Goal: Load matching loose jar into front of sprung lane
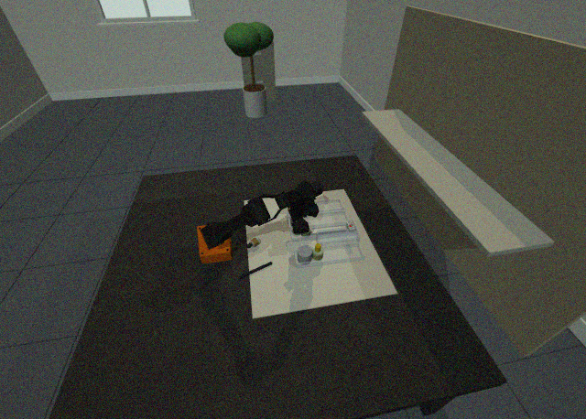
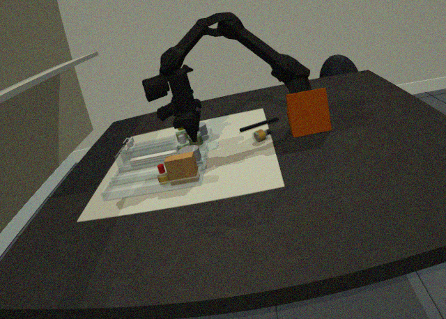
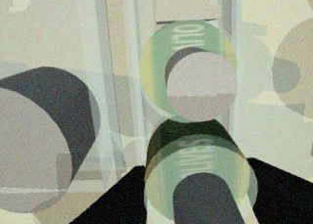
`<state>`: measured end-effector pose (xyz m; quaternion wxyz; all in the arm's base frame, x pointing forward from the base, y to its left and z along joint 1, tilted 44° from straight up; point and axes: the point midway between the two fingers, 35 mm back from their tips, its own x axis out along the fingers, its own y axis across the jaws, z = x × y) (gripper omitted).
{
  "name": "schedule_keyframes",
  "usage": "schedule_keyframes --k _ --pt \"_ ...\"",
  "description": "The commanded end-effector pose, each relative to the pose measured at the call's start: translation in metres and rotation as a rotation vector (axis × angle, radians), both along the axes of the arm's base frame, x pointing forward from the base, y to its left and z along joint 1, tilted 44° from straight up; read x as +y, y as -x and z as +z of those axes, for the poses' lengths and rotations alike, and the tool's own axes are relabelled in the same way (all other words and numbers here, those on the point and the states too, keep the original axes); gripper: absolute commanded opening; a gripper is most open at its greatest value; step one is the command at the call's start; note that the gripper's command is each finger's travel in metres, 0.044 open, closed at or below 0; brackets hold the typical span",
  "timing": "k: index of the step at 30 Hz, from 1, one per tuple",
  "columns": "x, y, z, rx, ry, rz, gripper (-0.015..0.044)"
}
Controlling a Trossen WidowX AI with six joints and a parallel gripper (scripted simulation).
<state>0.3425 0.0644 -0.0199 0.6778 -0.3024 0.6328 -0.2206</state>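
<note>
A dark rectangular desk [image 1: 165,334] [image 2: 251,254] is partly covered by a cream rectangular mat [image 1: 330,289] [image 2: 237,179]. From the orange block base [image 1: 215,256] [image 2: 309,112], just beyond the mat's nine o'clock edge in the top view, a black jointed arm [image 1: 255,211] [image 2: 259,47] is extended over a clear plastic lane rack [image 1: 336,260] [image 2: 125,193]. A tan rectangular box [image 2: 182,166] is seated at the rack's four o'clock in the exterior view. In the wrist view, a round green-and-yellow jar with a dark lid [image 3: 196,185] is gripped by the black tool [image 1: 301,231] [image 2: 195,140] [image 3: 195,172]; whether the lane floor is touched cannot be told. At its twelve o'clock, the matching pale-lidded jar [image 3: 201,84] is seen close by, between the lane's clear walls. A slim black rod [image 1: 257,269] [image 2: 258,124] is laid partly across the mat's edge.
</note>
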Motion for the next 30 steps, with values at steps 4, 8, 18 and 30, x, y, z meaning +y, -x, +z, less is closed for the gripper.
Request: schedule_keyframes --k 4,8,18,30 --pt "0.0022 -0.0082 0.0032 -0.027 -0.001 0.007 0.0" --pt "0.0022 -0.0085 0.0032 -0.027 -0.001 0.007 0.0" --pt "0.0006 -0.0089 0.0014 -0.027 -0.001 0.007 0.0" --pt "-0.0017 -0.0093 -0.001 -0.027 -0.001 0.007 0.0"
